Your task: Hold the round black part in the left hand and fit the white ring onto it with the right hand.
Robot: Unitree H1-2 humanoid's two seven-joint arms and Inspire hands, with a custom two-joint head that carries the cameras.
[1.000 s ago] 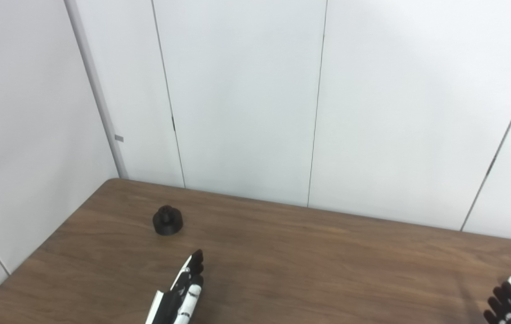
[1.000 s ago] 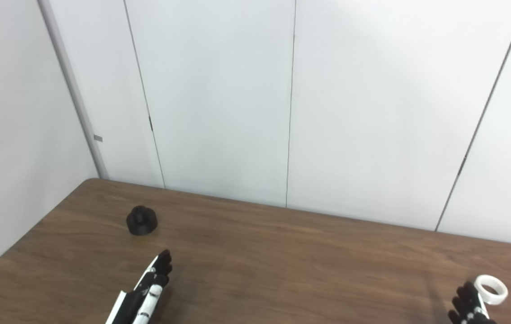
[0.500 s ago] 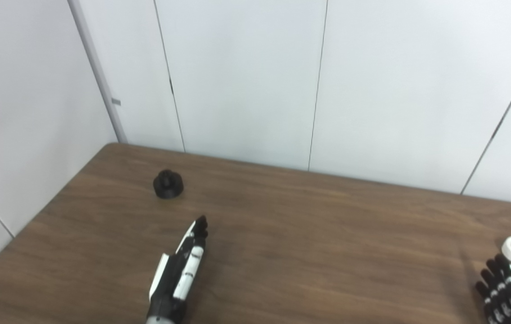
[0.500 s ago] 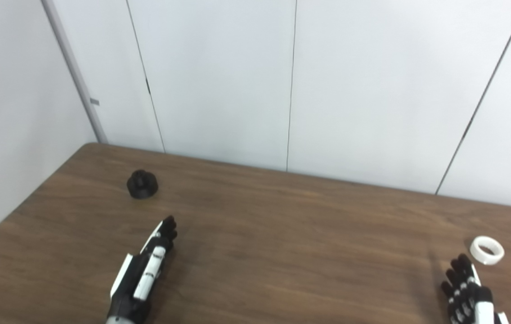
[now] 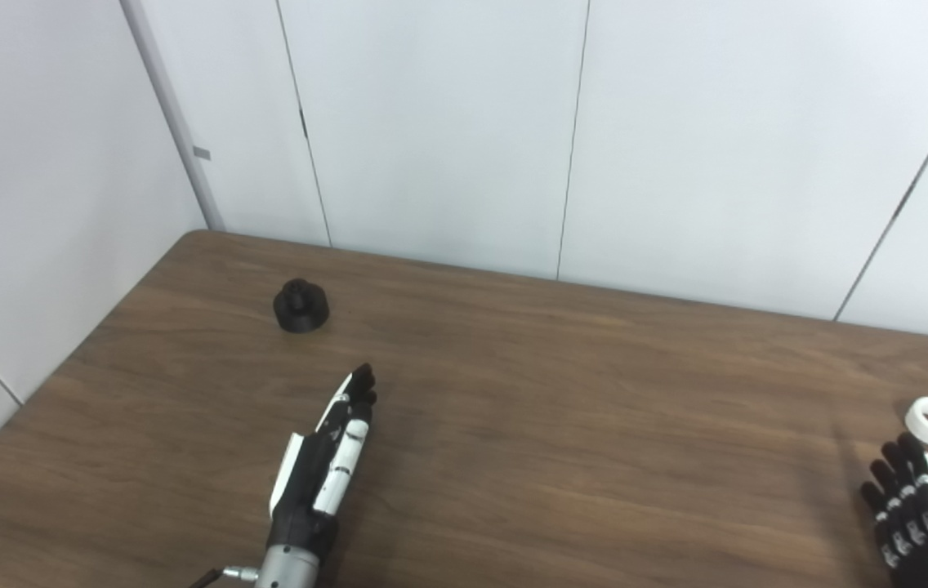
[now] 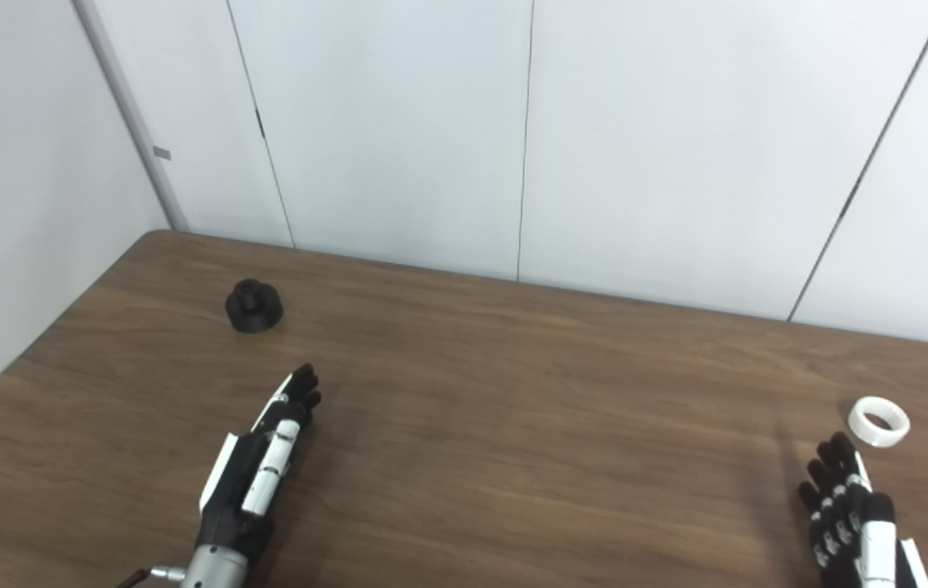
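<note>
Neither part is held yet, so the coming move, as I judge it, is a pair of reaches, and each turns on which way its part lies from the nearer hand; the round black part [image 5: 301, 306] sits on the brown table [image 5: 562, 392] in the upper left of the frame, while the left hand [image 5: 325, 465] lies lower and to the right of it, near the bottom centre-left, fingers [image 5: 360, 390] straight and pressed together, holding nothing; those fingers point up the frame and a little right, so the black part lies off their line, up and to the left, with bare table between, and the hand would need to swing leftward as it goes forward; the part stands with its small knob upward, its round base flat on the wood

The white ring [image 6: 879, 420] lies flat on the table at the right edge of the frame, hole facing up; the right hand [image 6: 852, 510] is in the lower right corner, fingers spread and extended, empty, its fingertips just below and slightly left of the ring, near it but apparently not touching; this hand has by far the shorter way to go; the two parts lie well apart, at opposite sides of the frame
</note>
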